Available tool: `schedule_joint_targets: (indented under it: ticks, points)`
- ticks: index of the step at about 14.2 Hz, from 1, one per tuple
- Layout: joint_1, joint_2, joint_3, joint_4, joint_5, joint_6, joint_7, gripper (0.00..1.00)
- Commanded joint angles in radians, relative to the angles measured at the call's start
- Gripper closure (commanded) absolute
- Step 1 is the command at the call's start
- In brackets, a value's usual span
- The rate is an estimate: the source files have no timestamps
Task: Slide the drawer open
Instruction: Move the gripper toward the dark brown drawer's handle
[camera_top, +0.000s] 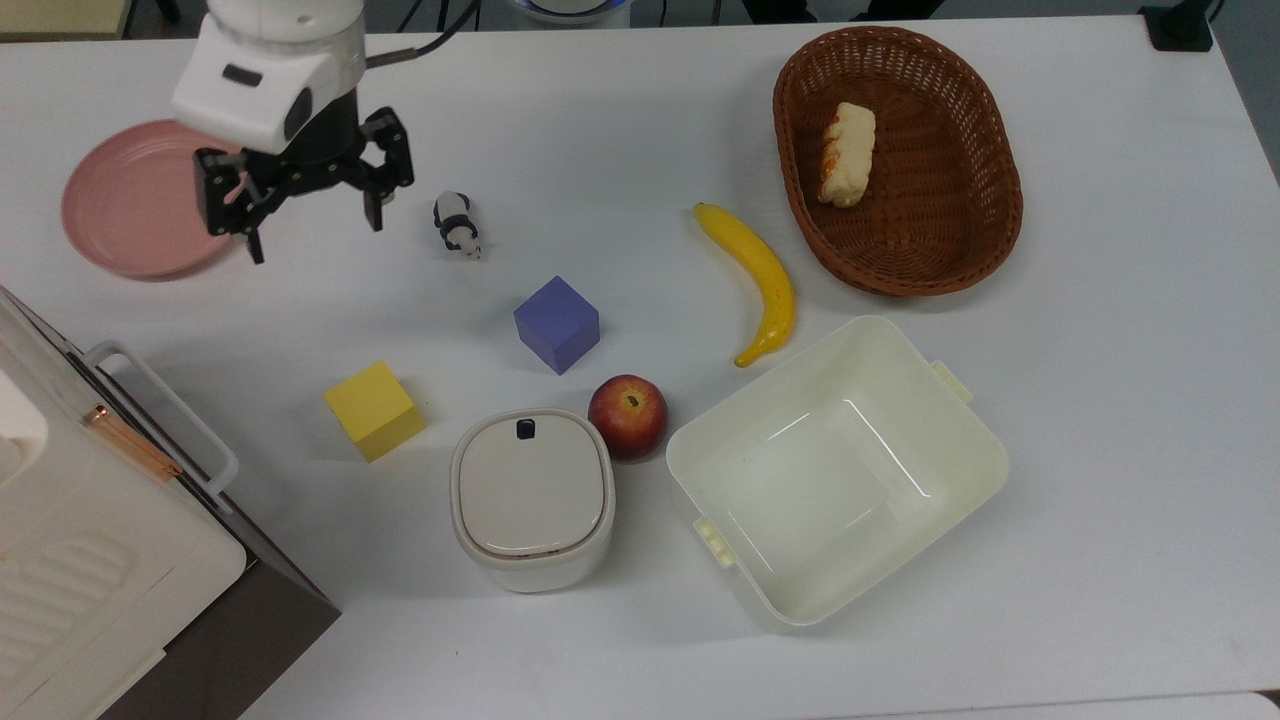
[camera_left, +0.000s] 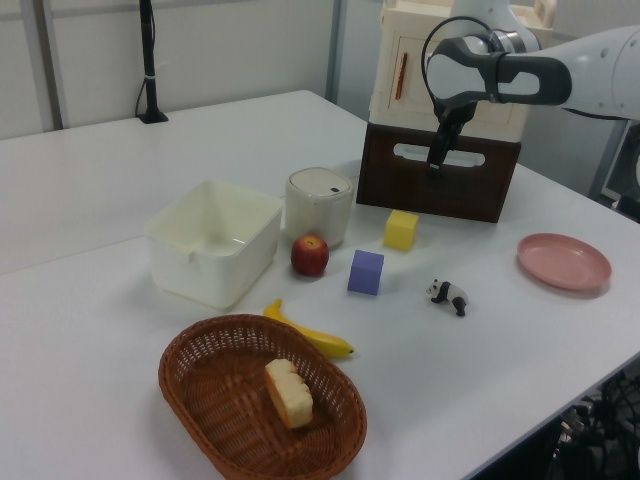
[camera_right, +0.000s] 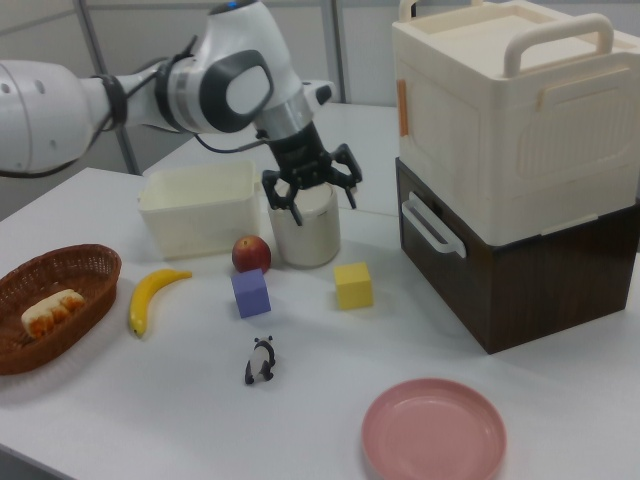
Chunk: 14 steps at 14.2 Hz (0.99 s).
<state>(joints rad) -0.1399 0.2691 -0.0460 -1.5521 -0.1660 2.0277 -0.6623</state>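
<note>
White surface (camera_top: 1100, 400) cluttered | drawer (camera_right: 520, 265) shut, under cream box, right view's right | hand (camera_top: 305, 215) spread, held apart from it | judged stiff, weighted; white bar handle (camera_right: 432, 226) to be gripped

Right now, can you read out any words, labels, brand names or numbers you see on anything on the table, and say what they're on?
No readable text anywhere.
The small dark mark on the lid of the white canister: too small to tell if it is text.
The drawer, the cream box on top of it and the cream tub: no lettering visible.
</note>
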Motion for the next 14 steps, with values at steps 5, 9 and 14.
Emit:
schedule_joint_targets:
  ticks: [5, 9, 14]
  points:
    - [-0.089, 0.137, -0.003, 0.069, -0.013, 0.219, -0.074, 0.0]
    - [-0.092, 0.179, -0.005, 0.069, -0.032, 0.295, -0.071, 0.0]
    - [-0.106, 0.193, -0.012, 0.075, -0.032, 0.335, -0.076, 0.0]
